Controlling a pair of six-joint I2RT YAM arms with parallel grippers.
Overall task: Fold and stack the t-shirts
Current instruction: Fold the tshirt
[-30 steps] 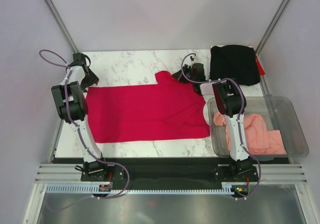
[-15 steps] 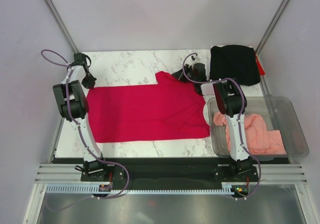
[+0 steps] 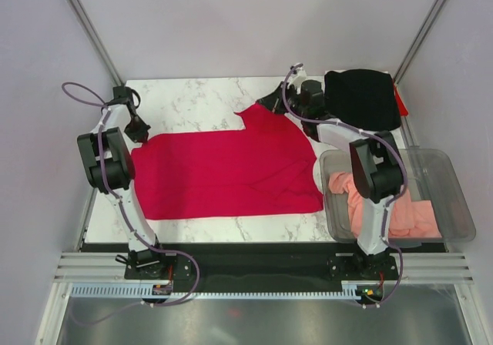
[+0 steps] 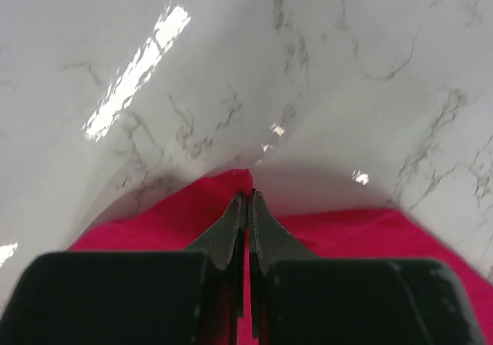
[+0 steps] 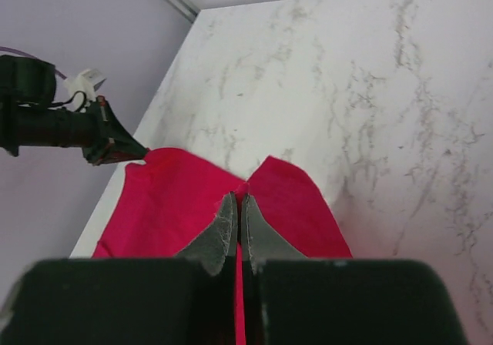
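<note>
The crimson red t-shirt lies spread flat across the marble table. At its far left corner my left gripper is shut on the cloth. In the left wrist view the jaws pinch a small peak of red cloth. My right gripper is shut on the shirt's far right corner and holds it lifted off the table. The right wrist view shows red cloth squeezed between the fingertips. The black t-shirt lies folded at the back right. The salmon-pink t-shirt sits crumpled in the bin.
A clear plastic bin stands at the right front, partly over the table's edge. A bit of red shows beside the black shirt. Metal frame posts and grey walls close in the table on the left, the right and behind.
My left gripper has shut on the red shirt's far left corner. The right arm has swung back and left, raising the far right corner it holds.
</note>
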